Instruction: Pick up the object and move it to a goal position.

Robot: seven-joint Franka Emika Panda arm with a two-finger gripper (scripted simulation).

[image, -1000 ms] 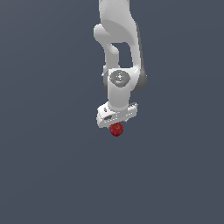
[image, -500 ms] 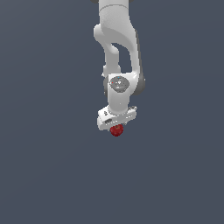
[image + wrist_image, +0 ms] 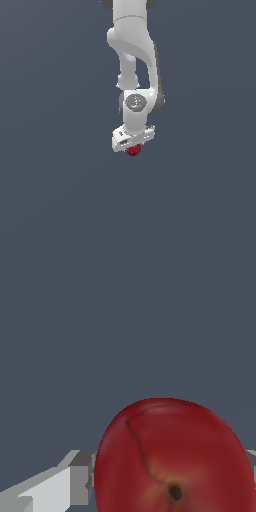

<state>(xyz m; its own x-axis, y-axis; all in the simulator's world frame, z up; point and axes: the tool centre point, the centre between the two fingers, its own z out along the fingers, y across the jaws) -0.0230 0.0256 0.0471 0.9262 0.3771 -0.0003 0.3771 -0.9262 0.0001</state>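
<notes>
The arm (image 3: 134,60) hangs straight down, wrist lowest. Its gripper (image 3: 133,148) points toward 6 o'clock, jaws closed on the apple (image 3: 133,150), which sits between the fingers (image 3: 75,476), protruding below.

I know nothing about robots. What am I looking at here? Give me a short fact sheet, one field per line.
Machine: one white robot arm reaching down from the top of the exterior view
Gripper: white gripper at the arm's lower end, pointing down
Held item: small glossy dark-red apple-like ball, sitting between the fingers
Ball details: dark dimple and a thin crease line, seen in the wrist view
Grip: looks closed on the ball
Surroundings: plain grey-blue background, nothing else visible
Goal spot: no marker visible
</notes>
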